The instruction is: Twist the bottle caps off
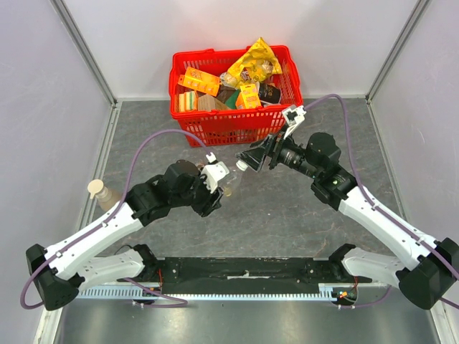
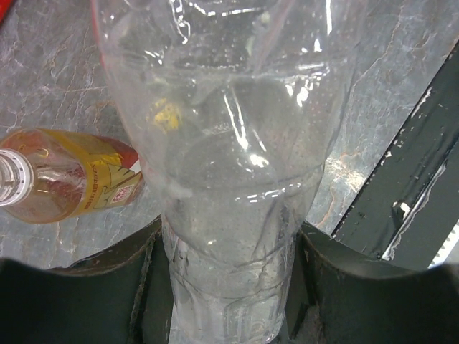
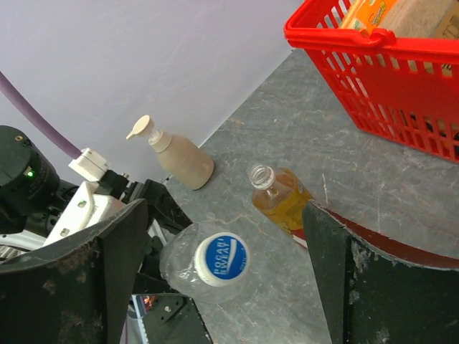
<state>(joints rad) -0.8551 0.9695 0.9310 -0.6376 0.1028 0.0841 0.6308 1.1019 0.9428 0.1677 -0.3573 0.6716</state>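
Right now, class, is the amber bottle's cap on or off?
Off. The amber bottle has a bare neck, threads showing and mouth open, in both wrist views.

blue cap (image 3: 222, 259) on clear bottle (image 2: 229, 215) unobstructed — red basket (image 3: 337, 36) nearby

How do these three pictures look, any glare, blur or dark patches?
Top external: even light, soft shadows. Left wrist: white glare streaks on the clear bottle, which fills the frame; the left claw's fingers are dark at the bottom. Right wrist: the blue cap is sharp, the right claw's fingers dark and blurry at both sides.
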